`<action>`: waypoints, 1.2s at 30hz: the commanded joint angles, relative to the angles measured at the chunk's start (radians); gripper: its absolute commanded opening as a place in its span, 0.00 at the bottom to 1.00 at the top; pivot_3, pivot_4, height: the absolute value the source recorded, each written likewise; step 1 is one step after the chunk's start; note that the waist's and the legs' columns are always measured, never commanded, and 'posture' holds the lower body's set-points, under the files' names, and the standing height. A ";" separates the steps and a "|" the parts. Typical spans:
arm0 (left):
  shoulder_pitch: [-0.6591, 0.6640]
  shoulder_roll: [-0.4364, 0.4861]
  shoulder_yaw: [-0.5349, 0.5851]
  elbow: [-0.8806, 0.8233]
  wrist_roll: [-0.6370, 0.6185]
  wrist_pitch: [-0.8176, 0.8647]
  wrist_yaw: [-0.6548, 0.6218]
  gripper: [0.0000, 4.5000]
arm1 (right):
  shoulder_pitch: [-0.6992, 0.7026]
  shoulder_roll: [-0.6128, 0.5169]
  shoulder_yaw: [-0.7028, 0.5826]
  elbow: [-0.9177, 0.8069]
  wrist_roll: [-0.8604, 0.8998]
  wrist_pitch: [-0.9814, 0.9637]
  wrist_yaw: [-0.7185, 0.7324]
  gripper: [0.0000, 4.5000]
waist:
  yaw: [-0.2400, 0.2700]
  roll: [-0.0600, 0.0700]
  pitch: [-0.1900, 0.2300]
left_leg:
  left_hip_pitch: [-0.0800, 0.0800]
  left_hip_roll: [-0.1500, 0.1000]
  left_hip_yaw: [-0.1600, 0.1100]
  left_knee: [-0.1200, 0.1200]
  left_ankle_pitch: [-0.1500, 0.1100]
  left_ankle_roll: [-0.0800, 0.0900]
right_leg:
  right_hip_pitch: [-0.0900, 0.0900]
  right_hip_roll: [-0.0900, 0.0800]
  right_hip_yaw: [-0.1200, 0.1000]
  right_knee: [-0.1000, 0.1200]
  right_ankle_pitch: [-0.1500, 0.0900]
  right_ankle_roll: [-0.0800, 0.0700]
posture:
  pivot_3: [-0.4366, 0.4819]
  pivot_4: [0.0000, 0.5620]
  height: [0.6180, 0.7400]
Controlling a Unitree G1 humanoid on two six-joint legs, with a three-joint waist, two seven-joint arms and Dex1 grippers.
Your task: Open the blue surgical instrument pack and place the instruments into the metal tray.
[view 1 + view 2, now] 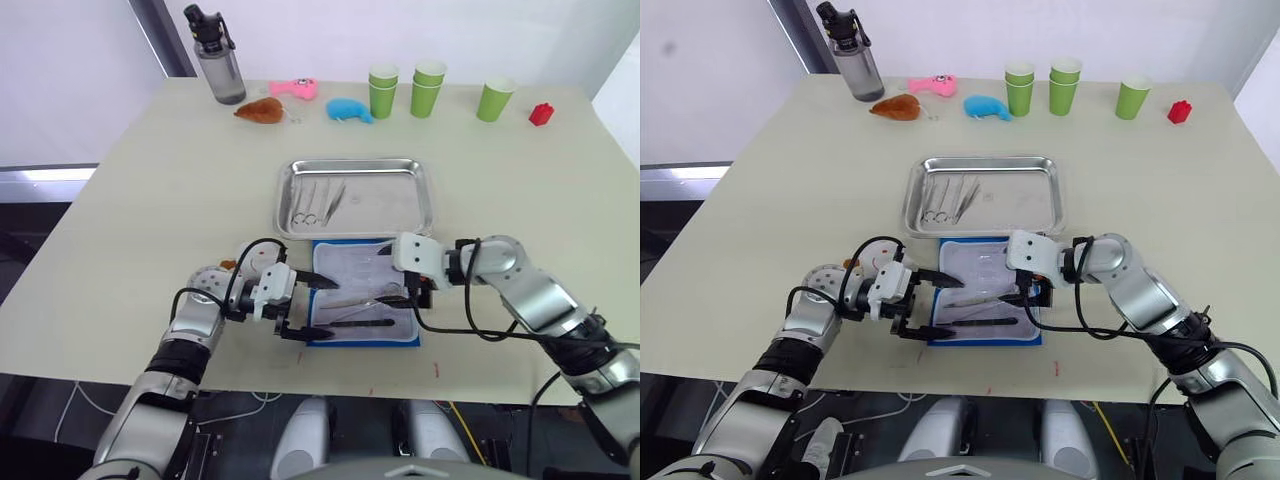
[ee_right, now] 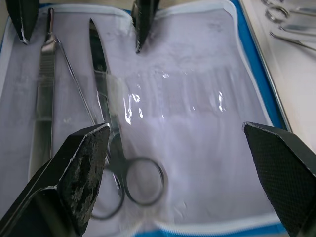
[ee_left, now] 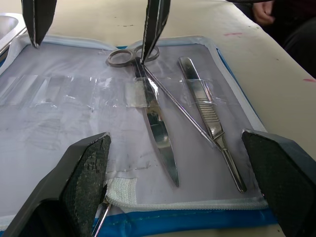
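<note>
The pack [image 1: 363, 292] lies open and flat on the tabletop [image 1: 130, 230], just in front of the tray [image 1: 355, 196], its pale lining up and blue edging around it. The left wrist view shows what the head views blur: ring-handled scissors [image 3: 148, 106], a thin probe [image 3: 180, 109] and a ridged scalpel handle lying on the lining, the scissors under a clear strap. The left pincer [image 1: 306, 307] and right pincer [image 1: 398, 291] hover over the pack from opposite sides, both spread wide and empty. A few slim silver instruments [image 1: 318, 202], perhaps scissors among them, already rest in the scuffed steel tray's left half.
</note>
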State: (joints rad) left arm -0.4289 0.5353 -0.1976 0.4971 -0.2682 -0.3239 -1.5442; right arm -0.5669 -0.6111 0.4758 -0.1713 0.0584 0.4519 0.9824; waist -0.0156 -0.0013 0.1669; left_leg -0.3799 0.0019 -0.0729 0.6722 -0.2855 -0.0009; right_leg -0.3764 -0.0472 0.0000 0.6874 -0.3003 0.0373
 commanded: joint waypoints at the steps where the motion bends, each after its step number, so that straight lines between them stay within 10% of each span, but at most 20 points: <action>1: 0.034 0.003 -0.038 0.040 0.048 -0.008 -0.020 0.99 | -0.014 0.010 -0.001 0.002 -0.029 -0.017 0.001 1.00 | 0.000 0.000 0.000 | 0.000 0.000 0.000 0.000 0.000 0.000 | 0.000 0.000 0.000 0.000 0.000 0.000 | 0.48 0.27 0.95; 36: 0.039 0.003 -0.039 0.048 0.047 -0.022 -0.025 0.99 | -0.013 0.044 0.049 0.073 -0.193 -0.136 0.071 1.00 | -0.002 0.002 -0.005 | 0.001 0.000 0.001 0.000 0.000 0.000 | 0.000 0.000 0.001 0.001 0.000 0.000 | 0.48 0.27 0.95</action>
State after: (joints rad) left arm -0.4261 0.5351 -0.1967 0.5123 -0.2683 -0.3396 -1.5443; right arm -0.5786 -0.5581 0.5166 -0.1099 -0.1032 0.2933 1.0499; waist -0.0177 0.0009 0.1617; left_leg -0.3786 0.0015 -0.0718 0.6723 -0.2856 -0.0009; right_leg -0.3764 -0.0468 0.0014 0.6884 -0.3004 0.0372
